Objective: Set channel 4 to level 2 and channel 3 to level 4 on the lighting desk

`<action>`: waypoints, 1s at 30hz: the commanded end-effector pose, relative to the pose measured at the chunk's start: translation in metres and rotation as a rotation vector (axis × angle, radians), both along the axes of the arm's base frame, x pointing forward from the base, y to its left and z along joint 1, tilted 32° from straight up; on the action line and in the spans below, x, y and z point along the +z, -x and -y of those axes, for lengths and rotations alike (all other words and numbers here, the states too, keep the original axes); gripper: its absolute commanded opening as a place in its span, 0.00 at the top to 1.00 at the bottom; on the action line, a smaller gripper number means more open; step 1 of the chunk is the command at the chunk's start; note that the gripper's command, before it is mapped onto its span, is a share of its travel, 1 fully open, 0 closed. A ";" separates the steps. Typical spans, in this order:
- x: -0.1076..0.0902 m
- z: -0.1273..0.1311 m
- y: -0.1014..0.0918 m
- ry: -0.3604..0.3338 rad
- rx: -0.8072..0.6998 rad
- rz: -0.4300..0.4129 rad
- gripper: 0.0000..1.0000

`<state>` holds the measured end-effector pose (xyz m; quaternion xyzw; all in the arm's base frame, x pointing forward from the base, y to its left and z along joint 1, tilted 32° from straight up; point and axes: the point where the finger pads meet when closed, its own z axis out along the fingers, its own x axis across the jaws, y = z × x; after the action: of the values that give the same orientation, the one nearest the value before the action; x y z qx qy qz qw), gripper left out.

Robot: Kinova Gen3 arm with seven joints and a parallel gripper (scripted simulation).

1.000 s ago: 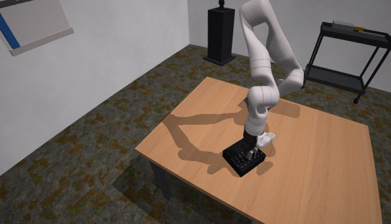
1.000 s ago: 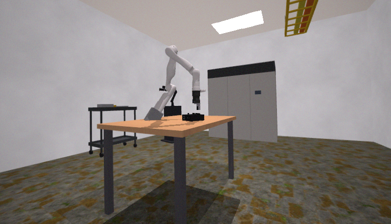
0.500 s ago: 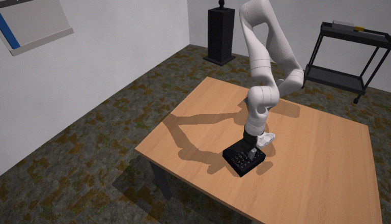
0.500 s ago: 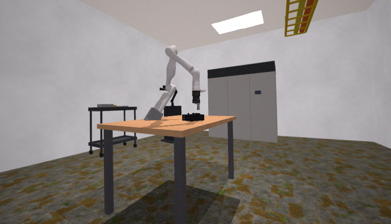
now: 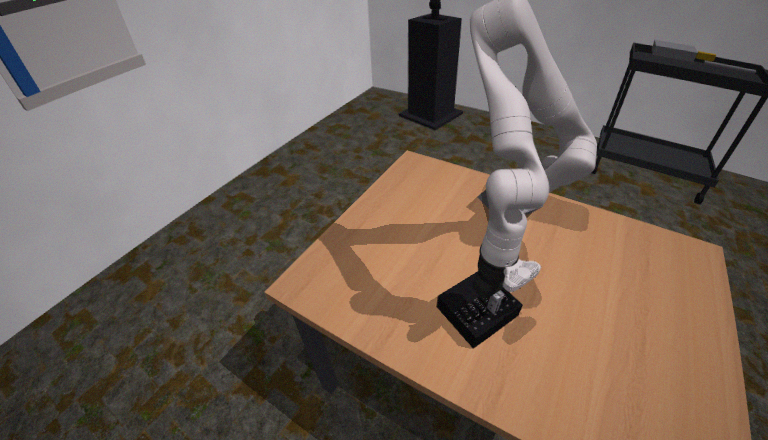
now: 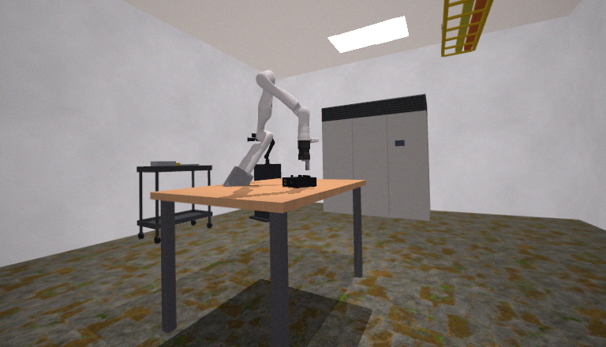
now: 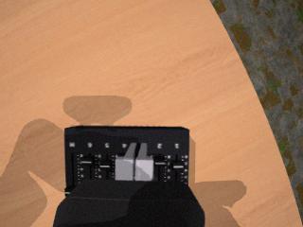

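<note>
The black lighting desk (image 5: 473, 327) (image 6: 298, 182) (image 7: 127, 134) stands flat on the wooden table (image 5: 594, 299) (image 6: 250, 193) (image 7: 95, 38), near its edge. Its faders run in a row; in the wrist view I see fader caps at the left (image 7: 85, 166) and at the right (image 7: 180, 168), too small to read their levels. My gripper (image 5: 496, 303) (image 6: 306, 165) (image 7: 138, 153) is shut with its two grey fingers pressed together and nothing between them. It points straight down over the middle of the desk, a little above it, and hides the middle faders in the wrist view.
The table edge and the floor lie close beyond the desk (image 7: 265, 57). A black cart (image 5: 679, 112) (image 6: 173, 192) and a black pedestal with a small black robot arm stand off the table. A grey cabinet (image 6: 375, 155) stands at the wall.
</note>
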<state>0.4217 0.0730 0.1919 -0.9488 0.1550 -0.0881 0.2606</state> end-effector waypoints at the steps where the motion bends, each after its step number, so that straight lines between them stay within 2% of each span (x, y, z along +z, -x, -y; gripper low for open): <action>1: 0.002 -0.002 -0.002 -0.002 0.011 0.014 1.00; 30: -0.007 -0.007 -0.005 -0.001 0.012 0.014 1.00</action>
<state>0.4262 0.0785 0.1873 -0.9490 0.1477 -0.0932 0.2625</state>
